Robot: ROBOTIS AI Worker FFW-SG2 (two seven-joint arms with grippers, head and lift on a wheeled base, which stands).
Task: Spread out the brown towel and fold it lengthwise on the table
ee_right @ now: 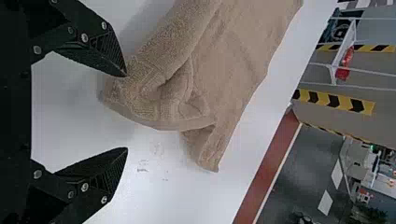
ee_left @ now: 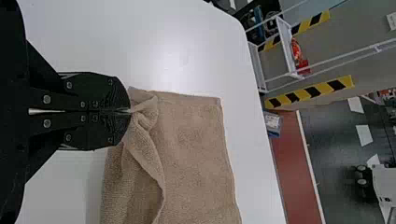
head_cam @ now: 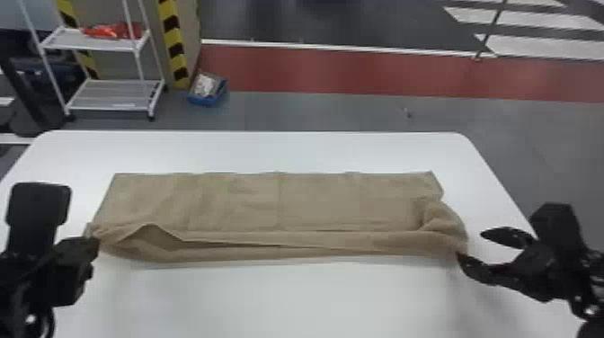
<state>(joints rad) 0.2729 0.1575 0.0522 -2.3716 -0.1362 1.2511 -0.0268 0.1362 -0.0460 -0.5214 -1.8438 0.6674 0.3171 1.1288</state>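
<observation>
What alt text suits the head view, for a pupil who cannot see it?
A brown towel lies partly folded lengthwise on a white table, the left gripper pinching its left end, the right gripper open at its right.

Both arms (head_cam: 555, 265) are matte black, with tapering black fingers (ee_right: 95, 49) ribbed on the inside; round silver screws (ee_right: 84, 37) dot the links (ee_right: 49, 39) behind their tips.

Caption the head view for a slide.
Left gripper pinches one end of the folded towel; right gripper sits open.
</observation>
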